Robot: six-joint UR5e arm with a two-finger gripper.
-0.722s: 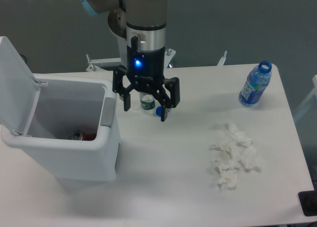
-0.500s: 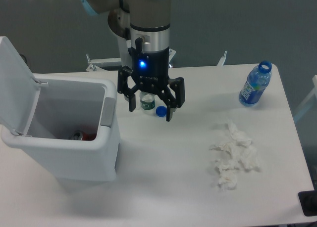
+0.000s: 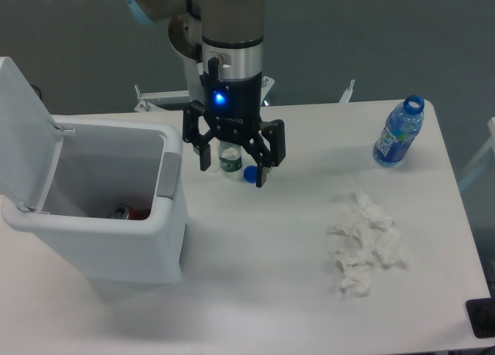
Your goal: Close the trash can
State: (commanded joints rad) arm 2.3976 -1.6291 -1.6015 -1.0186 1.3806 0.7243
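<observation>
In the fixed camera view we see the trash can (image 3: 116, 223) at the left side of the white table (image 3: 255, 293), toward the near edge. Its lid (image 3: 23, 131) stands open, tilted up on the far left, and a grey latch (image 3: 167, 175) sits on the right rim. Some litter lies at the bottom inside. Just right of the can, the gripper (image 3: 232, 168) hangs above the table with its fingers (image 3: 205, 158) spread and nothing between them. Behind it we make out a small bottle (image 3: 229, 158) and a blue cap (image 3: 250, 172). Crumpled tissues (image 3: 363, 247) lie to the right, and a blue bottle (image 3: 398, 132) stands at the far right.
</observation>
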